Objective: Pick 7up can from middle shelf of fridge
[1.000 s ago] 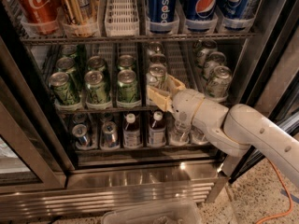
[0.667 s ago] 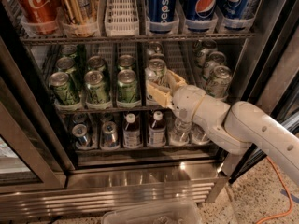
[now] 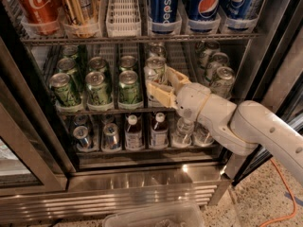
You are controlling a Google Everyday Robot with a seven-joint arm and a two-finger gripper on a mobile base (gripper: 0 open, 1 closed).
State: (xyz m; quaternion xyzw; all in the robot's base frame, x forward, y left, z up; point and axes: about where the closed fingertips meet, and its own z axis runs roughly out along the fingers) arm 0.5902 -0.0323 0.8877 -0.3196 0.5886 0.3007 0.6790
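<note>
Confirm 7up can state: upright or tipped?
Upright. The 7up can stands top-up on the middle shelf, end effector at its front-right.

Pepsi cans (image 3: pixel 204 6), Coke can (image 3: pixel 35 6), green cans (image 3: pixel 98 86), small bottles (image 3: pixel 134 132), orange cable (image 3: pixel 280 193)

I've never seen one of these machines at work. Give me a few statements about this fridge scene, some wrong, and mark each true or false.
1. The pincer is at the middle shelf, right by the pale 7up can. True.
2. Every can in view is green. False: a red Coke can and blue Pepsi cans stand on the top shelf.
3. Dark green cans share the rack with the 7up can. True.
4. The arm is black. False: the arm is white.
5. An orange cable lies on the floor. True.
</note>
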